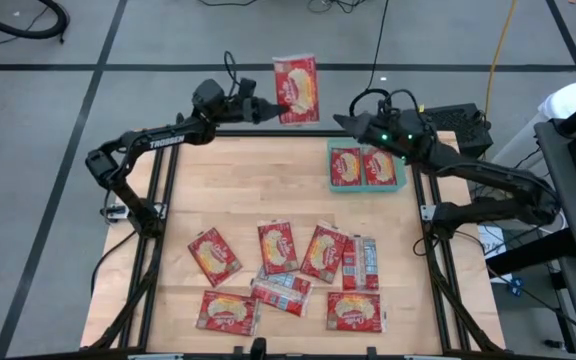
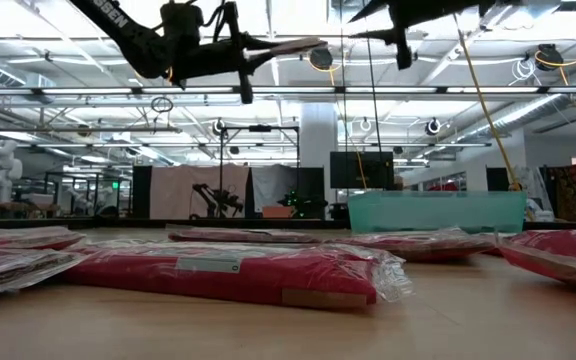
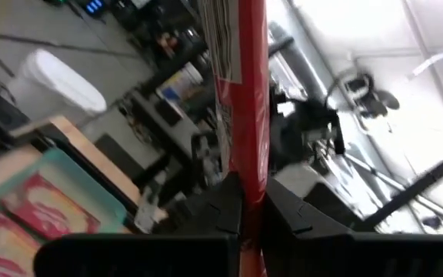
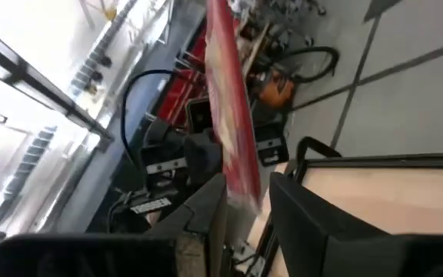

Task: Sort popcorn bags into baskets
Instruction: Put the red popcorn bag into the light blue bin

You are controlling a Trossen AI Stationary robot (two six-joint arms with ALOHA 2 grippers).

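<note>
Two popcorn bags [image 1: 361, 167] in basket [image 1: 400, 187]; seven left on desk [image 1: 228, 190]. Left tool [image 1: 271, 107] clamps raised bag [image 1: 297, 90]; right tool [image 1: 340, 121] part-open, reaching for it.

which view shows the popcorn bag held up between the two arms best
The high view: the held popcorn bag shows its whole printed face, beyond the table's far edge between both arms. Both wrist views catch it only edge-on as a red strip. The low view barely shows it.
</note>
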